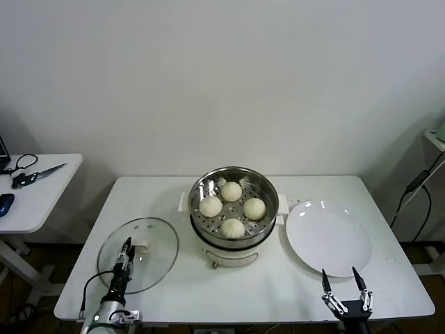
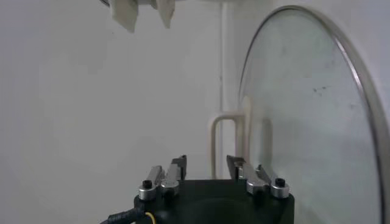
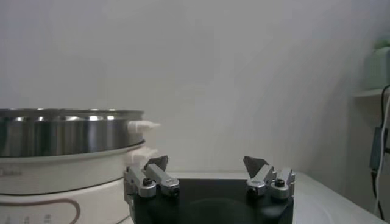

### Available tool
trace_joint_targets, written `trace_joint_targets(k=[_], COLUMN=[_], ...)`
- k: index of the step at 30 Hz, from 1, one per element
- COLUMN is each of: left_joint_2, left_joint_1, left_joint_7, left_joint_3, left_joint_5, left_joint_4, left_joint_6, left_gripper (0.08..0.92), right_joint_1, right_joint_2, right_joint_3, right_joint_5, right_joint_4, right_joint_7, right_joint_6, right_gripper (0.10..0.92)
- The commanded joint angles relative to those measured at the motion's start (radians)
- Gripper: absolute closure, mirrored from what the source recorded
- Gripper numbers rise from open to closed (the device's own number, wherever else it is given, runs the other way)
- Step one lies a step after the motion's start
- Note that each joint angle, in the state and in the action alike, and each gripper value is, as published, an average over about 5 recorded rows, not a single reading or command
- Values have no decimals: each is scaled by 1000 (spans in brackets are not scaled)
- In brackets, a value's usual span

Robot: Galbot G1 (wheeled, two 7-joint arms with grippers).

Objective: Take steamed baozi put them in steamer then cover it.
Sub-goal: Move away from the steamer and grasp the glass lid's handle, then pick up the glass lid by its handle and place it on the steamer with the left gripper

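Observation:
Four steamed baozi sit on the perforated tray inside the steamer, which stands open at the table's middle and also shows in the right wrist view as the steamer. The glass cover lies flat on the table to its left. My left gripper hangs over the cover's near side. Its fingers are partly drawn in, and the cream handle stands just ahead of the left gripper. I see no contact between fingers and handle. My right gripper waits open at the front right; the right gripper holds nothing.
A flat white plate lies right of the steamer, just beyond my right gripper. A small side table with scissors stands off to the left. Cables hang at the far right past the table edge.

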Motion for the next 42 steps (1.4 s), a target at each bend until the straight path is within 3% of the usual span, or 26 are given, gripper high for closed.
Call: trace_joint_targets(k=[1, 13, 21, 27, 32, 42], left_joint_2=[5, 7, 20, 78, 172, 300], left_joint_1=[-30, -37, -6, 29, 38, -30], left_joint_7=[8, 18, 57, 186, 327, 531], left_joint_3=[6, 11, 19, 23, 54, 154], left_joint_5=[2, -5, -123, -224, -240, -230], left_joint_4=[19, 16, -188, -406, -549, -709], left_joint_6=[8, 35, 54, 148, 268, 468], left_gripper=[554, 866, 873, 873, 873, 873], right_joint_1=[-9, -13, -12, -10, -10, -11], right_joint_2=[-1, -3, -1, -1, -1, -3], right_joint_3=[-14, -26, -27, -24, -24, -24], right_joint_5=[-5, -16, -24, -37, -37, -34], right_joint_4=[0, 5, 3, 0, -1, -4], right_joint_7=[-2, 1, 10, 24, 30, 27], right_joint_6=[6, 7, 7, 4, 4, 11], right_gripper=[203, 203, 203, 203, 203, 203])
